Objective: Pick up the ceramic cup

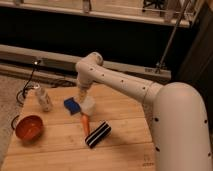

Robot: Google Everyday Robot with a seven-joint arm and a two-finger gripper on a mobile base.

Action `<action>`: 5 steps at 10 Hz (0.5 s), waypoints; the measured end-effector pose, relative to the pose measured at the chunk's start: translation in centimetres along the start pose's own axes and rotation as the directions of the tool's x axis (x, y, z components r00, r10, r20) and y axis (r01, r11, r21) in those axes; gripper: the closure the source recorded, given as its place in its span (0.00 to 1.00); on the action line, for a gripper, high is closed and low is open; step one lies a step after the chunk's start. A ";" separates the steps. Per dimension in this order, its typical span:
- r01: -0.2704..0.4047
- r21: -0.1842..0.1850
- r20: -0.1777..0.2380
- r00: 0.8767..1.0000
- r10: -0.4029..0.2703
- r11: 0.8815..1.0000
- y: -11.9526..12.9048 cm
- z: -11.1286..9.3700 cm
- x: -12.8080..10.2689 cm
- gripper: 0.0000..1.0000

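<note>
The ceramic cup is a small plain white cup standing on the wooden table, just right of a blue sponge. My gripper hangs at a slant from the white arm and sits right above the cup's rim, at its left side. An orange carrot-like piece lies just in front of the cup.
An orange-red bowl sits at the left front. A slim clear bottle stands at the back left. A black and white striped object lies right of the orange piece. A dark rail wall runs behind the table.
</note>
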 end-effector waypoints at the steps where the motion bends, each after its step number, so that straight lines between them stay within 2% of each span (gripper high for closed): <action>1: -0.025 0.008 0.001 1.000 0.025 1.000 -0.3 0.5 0.7 0.20; 5: -0.144 0.055 0.025 0.989 0.143 0.988 -2.1 1.3 3.9 0.20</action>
